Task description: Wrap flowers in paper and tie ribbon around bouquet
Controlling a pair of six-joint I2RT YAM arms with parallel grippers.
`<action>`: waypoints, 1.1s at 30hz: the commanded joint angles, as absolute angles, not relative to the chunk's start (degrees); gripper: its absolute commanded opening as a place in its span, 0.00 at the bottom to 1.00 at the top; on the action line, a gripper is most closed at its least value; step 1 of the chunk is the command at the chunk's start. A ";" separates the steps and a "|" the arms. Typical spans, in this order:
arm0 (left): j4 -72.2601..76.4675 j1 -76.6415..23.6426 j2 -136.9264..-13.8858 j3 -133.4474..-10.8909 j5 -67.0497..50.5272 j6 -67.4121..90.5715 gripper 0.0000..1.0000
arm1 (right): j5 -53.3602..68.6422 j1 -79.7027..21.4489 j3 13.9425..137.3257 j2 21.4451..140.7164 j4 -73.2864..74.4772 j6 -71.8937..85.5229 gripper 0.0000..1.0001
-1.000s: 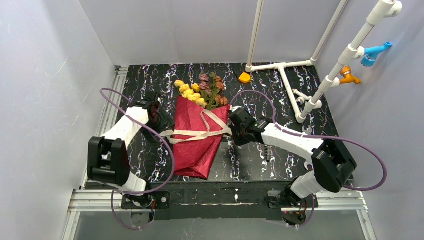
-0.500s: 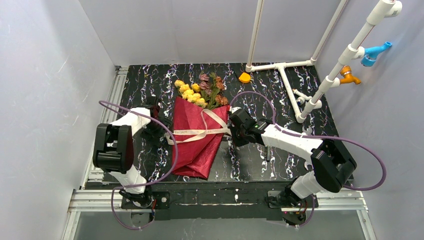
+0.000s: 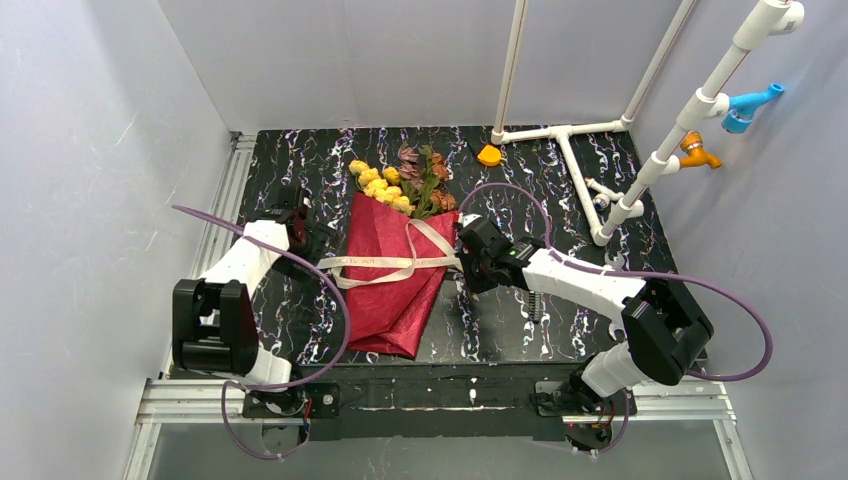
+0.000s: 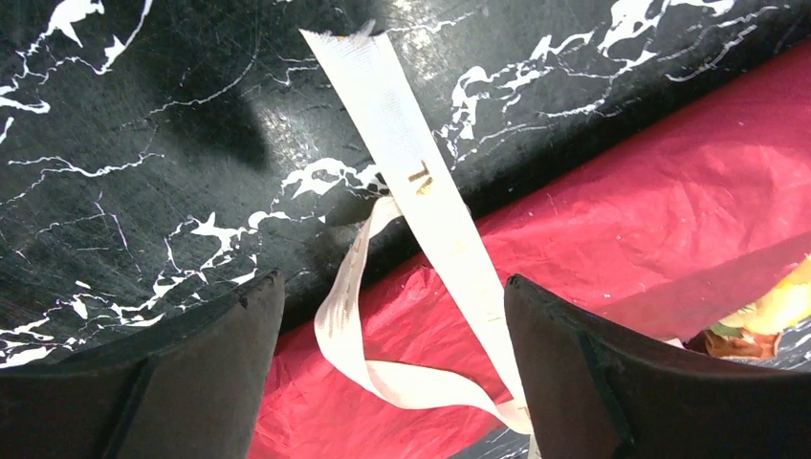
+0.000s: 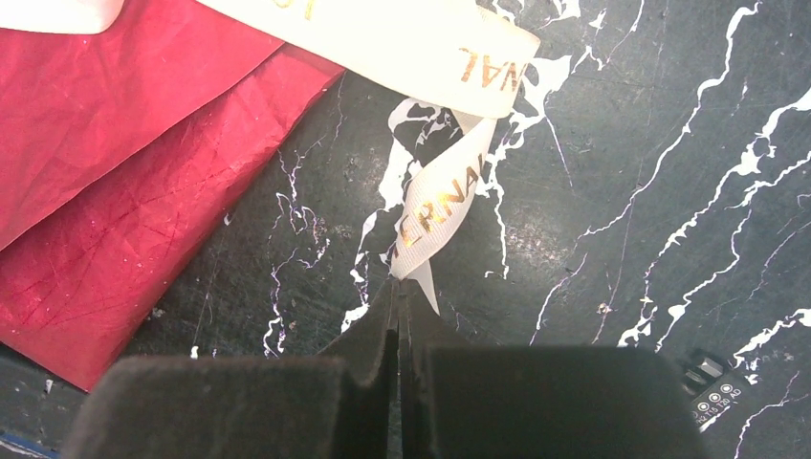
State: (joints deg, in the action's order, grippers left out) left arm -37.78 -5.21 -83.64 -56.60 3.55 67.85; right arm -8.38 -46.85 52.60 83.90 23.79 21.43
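Top external view puts the bouquet point(image 3: 392, 300) at mid-frame on the black table point(image 3: 560, 170), blooms toward the upper edge, with the ribbon point(image 3: 385, 264) stretched across its red paper point(image 3: 375, 235). Your right gripper point(image 3: 464, 264) is clamped shut on the ribbon's right end, likely to keep the band taut, while your left gripper point(image 3: 303, 232) hangs wide open by the loose left ends. Bare tabletop left of the paper's edge gives you room to descend and grip.

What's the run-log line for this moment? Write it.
left gripper: open over ribbon end | right gripper: shut on ribbon | ribbon: draped across bouquet
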 commanded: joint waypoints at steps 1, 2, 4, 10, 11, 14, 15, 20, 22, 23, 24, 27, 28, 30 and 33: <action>-38.43 -4.48 -86.49 -58.06 3.99 67.17 0.87 | -7.72 -46.68 52.80 83.61 22.74 21.05 0.01; -38.25 -4.46 -88.31 -58.53 3.58 67.16 0.89 | -7.86 -46.67 52.82 83.63 22.83 21.09 0.01; -38.04 -4.46 -90.84 -59.46 2.94 67.17 0.91 | -7.98 -46.69 52.91 83.47 22.94 21.17 0.01; -36.02 -3.86 -96.20 -61.02 2.12 67.64 0.87 | -8.05 -46.69 52.45 82.71 23.33 21.53 0.01; -35.70 -3.67 -96.88 -61.27 1.79 67.77 0.85 | -8.12 -46.67 52.33 82.49 23.37 21.53 0.01; -35.03 -2.93 -98.08 -61.02 1.46 68.05 0.76 | -8.93 -46.67 52.03 81.87 24.08 21.56 0.01; -34.33 -2.66 -98.10 -60.56 1.29 68.14 0.71 | -9.16 -46.67 52.03 81.64 24.42 21.47 0.01; -32.14 -1.58 -98.15 -59.62 1.00 67.54 0.29 | -9.91 -46.67 51.56 80.37 25.46 21.37 0.01; -32.04 -1.49 -98.55 -59.61 1.28 67.21 0.22 | -10.24 -46.67 51.35 79.95 25.64 21.36 0.01; -31.78 -1.49 -98.63 -59.60 1.31 66.93 0.18 | -10.49 -46.68 51.25 79.81 25.77 21.36 0.01; -31.61 -1.49 -98.66 -59.47 1.32 66.89 0.12 | -10.70 -46.59 51.24 79.72 25.90 21.36 0.01; -31.13 -0.89 -98.55 -58.98 0.31 66.50 0.00 | -11.42 -46.30 51.45 79.67 26.71 21.19 0.01; -31.46 -0.57 -98.21 -58.99 0.27 66.21 0.00 | -11.75 -46.05 51.61 79.59 27.20 21.06 0.01; -32.23 -0.10 -96.94 -58.93 0.62 65.15 0.00 | -12.93 -45.36 52.19 79.39 28.56 20.69 0.01; -33.64 4.34 -94.49 -59.11 0.49 62.03 0.00 | -14.77 -42.76 52.63 78.07 30.81 19.87 0.01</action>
State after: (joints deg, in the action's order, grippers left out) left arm -30.52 -0.16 -98.45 -59.70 -0.30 65.71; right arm -11.03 -45.67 51.57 81.19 27.38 20.97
